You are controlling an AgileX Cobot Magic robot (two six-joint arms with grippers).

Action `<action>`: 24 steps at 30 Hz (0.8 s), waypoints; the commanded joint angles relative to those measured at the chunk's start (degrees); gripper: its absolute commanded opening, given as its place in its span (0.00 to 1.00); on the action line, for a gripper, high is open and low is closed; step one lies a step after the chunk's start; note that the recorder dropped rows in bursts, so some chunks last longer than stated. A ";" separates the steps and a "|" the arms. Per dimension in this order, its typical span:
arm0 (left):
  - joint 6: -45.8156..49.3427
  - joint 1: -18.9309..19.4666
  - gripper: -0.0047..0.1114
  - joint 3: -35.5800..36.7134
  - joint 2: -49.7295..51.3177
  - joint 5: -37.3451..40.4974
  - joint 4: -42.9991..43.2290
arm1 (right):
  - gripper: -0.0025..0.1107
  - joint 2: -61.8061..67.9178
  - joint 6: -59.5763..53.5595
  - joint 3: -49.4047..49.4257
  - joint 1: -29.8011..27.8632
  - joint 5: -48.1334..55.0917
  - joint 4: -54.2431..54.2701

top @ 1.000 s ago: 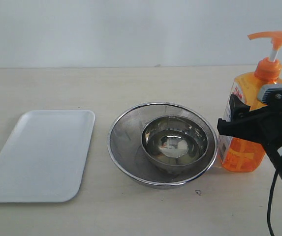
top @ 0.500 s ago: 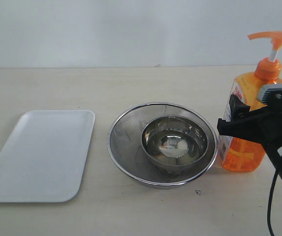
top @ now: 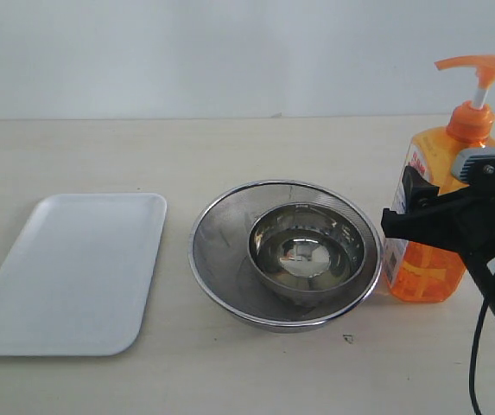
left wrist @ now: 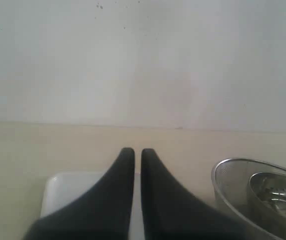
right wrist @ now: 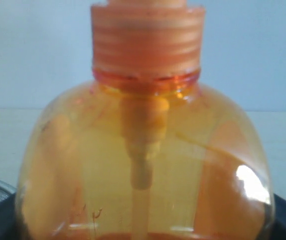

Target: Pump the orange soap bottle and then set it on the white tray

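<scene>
- Left of the round steel strainer (top: 217, 259), the flat white rectangular tray (top: 70, 272) is laid; the left gripper (left wrist: 134, 153) is pointed at it, clenched on nothing.
- Just right of the strainer, the tall translucent orange soap bottle (top: 428, 272) is stood, long axis vertical.
- Its body is flanked and seemingly clamped by the right gripper (top: 398, 207), the nearer arm's.
- Nothing is found moved since a second ago.

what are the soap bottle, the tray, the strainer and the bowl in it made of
Orange soap bottle: likely translucent plastic, glossy; the pump tube shows through it.
White tray: probably plastic or melamine, smooth and matte, with a moulded rounded rim.
Strainer: fine metal mesh with a shiny rim, looks like steel.
Bowl: polished metal, with mirror-like reflections inside.
</scene>
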 commanded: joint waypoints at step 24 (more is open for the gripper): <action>-0.92 7.47 0.08 0.22 -0.19 12.65 -1.66 | 0.02 0.37 -0.09 0.32 -0.04 2.52 -0.68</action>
